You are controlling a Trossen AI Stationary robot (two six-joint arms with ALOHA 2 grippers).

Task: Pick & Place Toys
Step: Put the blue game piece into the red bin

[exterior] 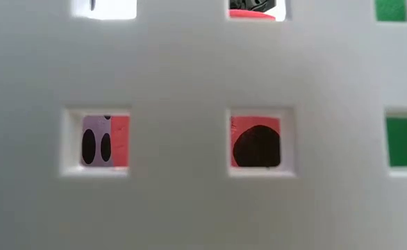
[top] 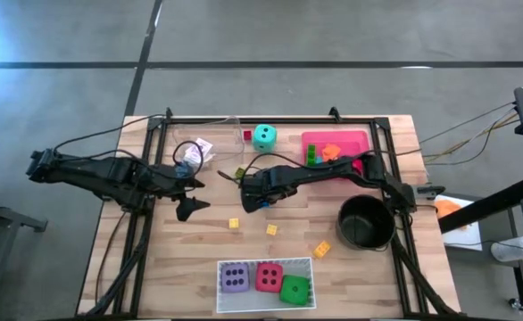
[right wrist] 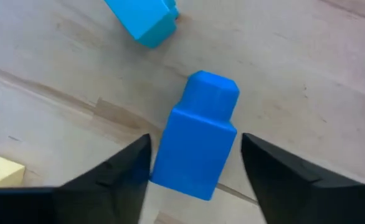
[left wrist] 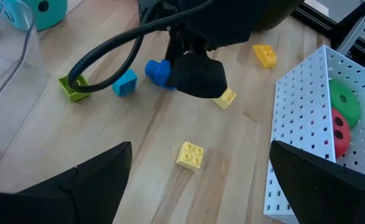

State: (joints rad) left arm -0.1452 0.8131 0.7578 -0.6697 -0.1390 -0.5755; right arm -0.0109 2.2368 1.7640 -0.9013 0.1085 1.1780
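Table (top: 190, 259) planks carry everything, largest first: the white tray (top: 266, 283) at the near edge with purple, red and green dice, the teal die (top: 263, 136) at the far edge, then scattered small blocks. Right claw (right wrist: 195, 163) sits low at mid-table with the blue block (right wrist: 198, 140) lying flat between its fingers; the block's long axis runs straight ahead along the fingers, so they close across its narrow width. Its jaws flank the block closely, though contact isn't clear. Left claw (left wrist: 201, 171) hangs released nearby, facing a yellow block (left wrist: 190, 155); the right arm is plainly nearer the blue one.
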